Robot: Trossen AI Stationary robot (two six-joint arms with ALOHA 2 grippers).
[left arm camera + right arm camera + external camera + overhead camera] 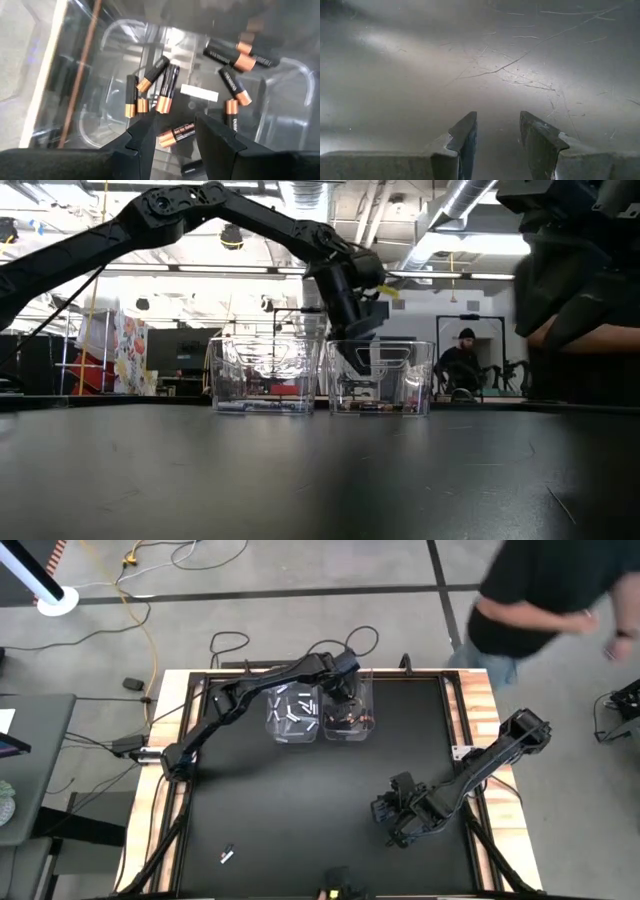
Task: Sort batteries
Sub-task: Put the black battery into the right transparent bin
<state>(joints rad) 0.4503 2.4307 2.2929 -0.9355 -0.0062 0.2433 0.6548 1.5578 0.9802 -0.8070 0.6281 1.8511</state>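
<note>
Batteries [167, 90] of copper and black lie in the right bin [348, 712], white ones in its neighbour [291, 712]. We see our left gripper [172, 131] spread, empty, above them; one stray battery [227, 856] remains on the table [300, 800]. Right gripper [497, 132] waits open.

Two clear plastic bins stand side by side at the far edge of the black counter [300, 810]: the left clear bin [292, 715] and the right clear bin [349, 716]; in the left clear bin lie slim white-silver cylindrical batteries [290, 708], about a dozen, though they overlap too much for a sure count; in the right clear bin lie copper-and-black cylindrical batteries [166, 89], at least eight showing in the left wrist view; one lone small battery [227, 855] lies well apart from the bins, near the counter's front-left corner; two dark robot arms reach over the counter, each ending in one two-fingered hand: the left hand [172, 131] and the right hand [497, 131].
</note>
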